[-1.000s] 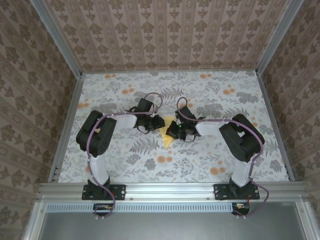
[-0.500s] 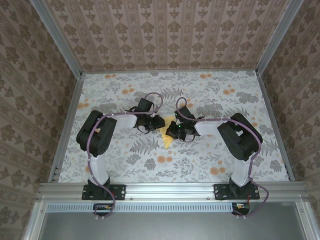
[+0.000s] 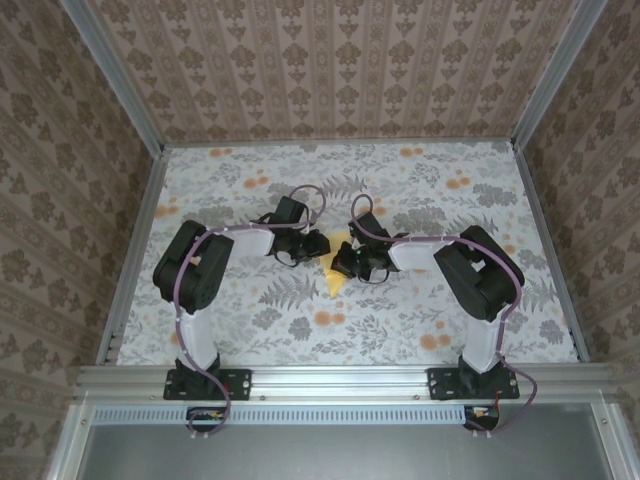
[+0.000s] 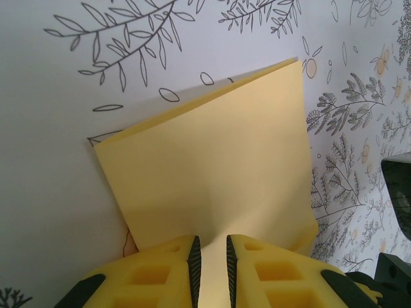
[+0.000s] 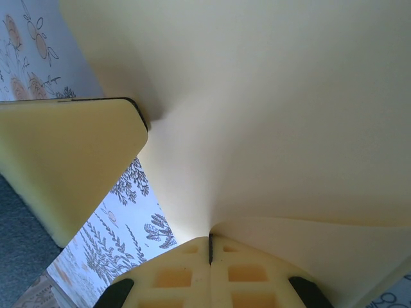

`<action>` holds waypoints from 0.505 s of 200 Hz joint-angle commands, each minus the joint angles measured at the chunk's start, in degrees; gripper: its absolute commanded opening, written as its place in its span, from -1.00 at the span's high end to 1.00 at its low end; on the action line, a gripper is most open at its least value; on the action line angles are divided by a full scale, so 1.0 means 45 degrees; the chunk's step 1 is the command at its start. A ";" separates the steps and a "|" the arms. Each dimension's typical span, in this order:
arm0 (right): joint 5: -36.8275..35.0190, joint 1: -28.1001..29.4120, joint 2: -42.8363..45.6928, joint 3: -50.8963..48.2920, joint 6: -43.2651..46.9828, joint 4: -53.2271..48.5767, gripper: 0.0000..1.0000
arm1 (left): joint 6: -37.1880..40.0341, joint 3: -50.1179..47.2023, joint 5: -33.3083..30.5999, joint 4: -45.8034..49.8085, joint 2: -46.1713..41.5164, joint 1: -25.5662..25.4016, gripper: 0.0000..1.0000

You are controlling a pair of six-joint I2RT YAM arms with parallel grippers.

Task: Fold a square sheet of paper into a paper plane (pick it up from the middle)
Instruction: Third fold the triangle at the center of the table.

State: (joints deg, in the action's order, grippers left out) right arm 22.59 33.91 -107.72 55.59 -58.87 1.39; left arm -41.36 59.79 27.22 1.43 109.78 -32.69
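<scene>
Both arms meet mid-table over the thin pale yellow-orange square sheet of paper, folded double. The left gripper pinches its near edge with a narrow gap; the right gripper, clamped tight, holds its side, likely steadying for a crease.

The top external camera looks steeply down from behind the arm bases onto the whole floral table, from afar. Each wrist camera looks along its own yellow fingers, very close. All three share the folded sheet of paper near the table's middle.
</scene>
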 commanded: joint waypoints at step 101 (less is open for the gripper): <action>-0.1074 0.0057 0.0284 -0.0066 0.0155 -0.0904 1.00 | 0.0282 -0.0020 -0.0268 0.0782 0.0508 -0.0119 0.55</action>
State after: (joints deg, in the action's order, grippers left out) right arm 20.91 34.06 -107.35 55.77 -58.70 0.51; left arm -41.36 59.79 27.20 1.43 109.78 -32.69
